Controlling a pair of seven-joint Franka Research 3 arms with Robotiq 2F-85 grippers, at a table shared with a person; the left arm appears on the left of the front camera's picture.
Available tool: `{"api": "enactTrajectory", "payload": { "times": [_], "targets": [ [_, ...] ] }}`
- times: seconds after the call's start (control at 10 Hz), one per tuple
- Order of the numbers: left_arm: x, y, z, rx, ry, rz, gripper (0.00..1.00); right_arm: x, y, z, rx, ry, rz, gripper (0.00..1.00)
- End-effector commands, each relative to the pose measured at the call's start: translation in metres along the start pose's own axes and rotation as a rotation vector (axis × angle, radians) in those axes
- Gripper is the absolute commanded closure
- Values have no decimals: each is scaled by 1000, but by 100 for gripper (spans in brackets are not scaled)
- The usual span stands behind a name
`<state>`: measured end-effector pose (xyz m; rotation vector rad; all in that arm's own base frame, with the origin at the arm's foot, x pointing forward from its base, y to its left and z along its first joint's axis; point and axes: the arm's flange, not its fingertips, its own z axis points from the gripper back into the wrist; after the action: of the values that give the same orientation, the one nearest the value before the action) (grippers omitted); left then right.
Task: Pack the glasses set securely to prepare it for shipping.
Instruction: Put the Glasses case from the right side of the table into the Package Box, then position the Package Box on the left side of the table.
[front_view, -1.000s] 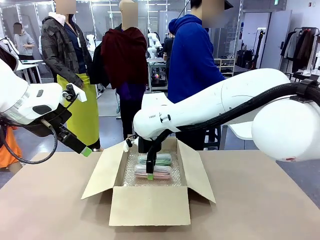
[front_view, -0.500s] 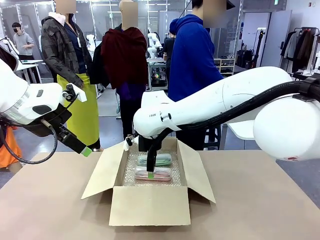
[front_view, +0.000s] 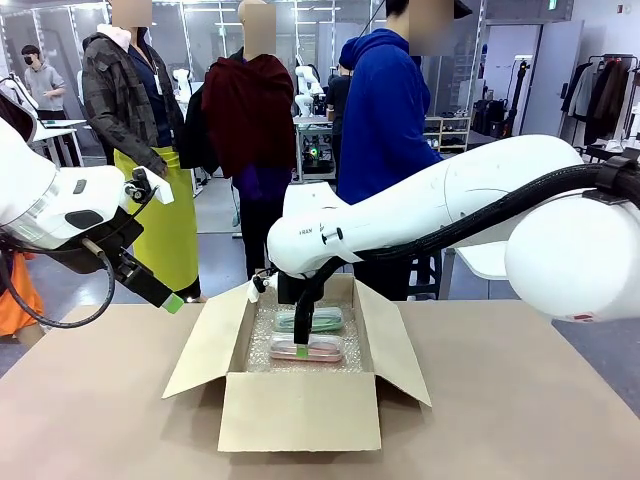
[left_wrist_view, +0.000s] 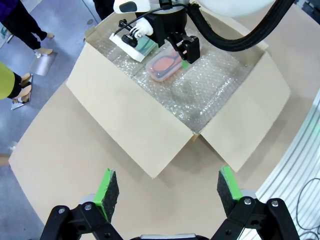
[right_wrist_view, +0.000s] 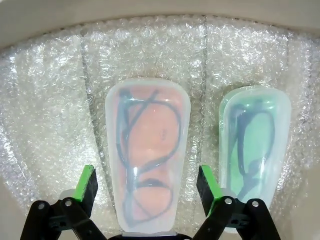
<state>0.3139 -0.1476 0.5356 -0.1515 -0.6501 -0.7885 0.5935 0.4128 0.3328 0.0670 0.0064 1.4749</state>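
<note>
I see box (front_view: 300, 410) on table (front_view: 520, 420), bubble wrap (left_wrist_view: 210, 90) in it, near case (right_wrist_view: 147, 150) before far case (right_wrist_view: 255, 140) on the wrap, right tool (right_wrist_view: 147, 174) astride near case, left tool (left_wrist_view: 165, 182) left of box

Flat tan tabletop (front_view: 520, 400), plain matte surface, with the floor visible past its far edge. One large open brown cardboard box (front_view: 298, 410) sits directly on it, about mid-width and close to the far edge. The box's side flaps splay down and outward. Its near flap is folded out toward the robot's side.

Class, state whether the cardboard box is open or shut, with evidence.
Open: the cardboard box has flaps spread outward, and the pink case and green case show inside.
</note>
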Motion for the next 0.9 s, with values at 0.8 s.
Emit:
{"api": "enactTrajectory", "payload": {
  "times": [0.8],
  "targets": [
    [-1, 1, 0, -11, -7, -2, 0, -7, 15, 28, 36, -48, -4, 0]
  ]
}}
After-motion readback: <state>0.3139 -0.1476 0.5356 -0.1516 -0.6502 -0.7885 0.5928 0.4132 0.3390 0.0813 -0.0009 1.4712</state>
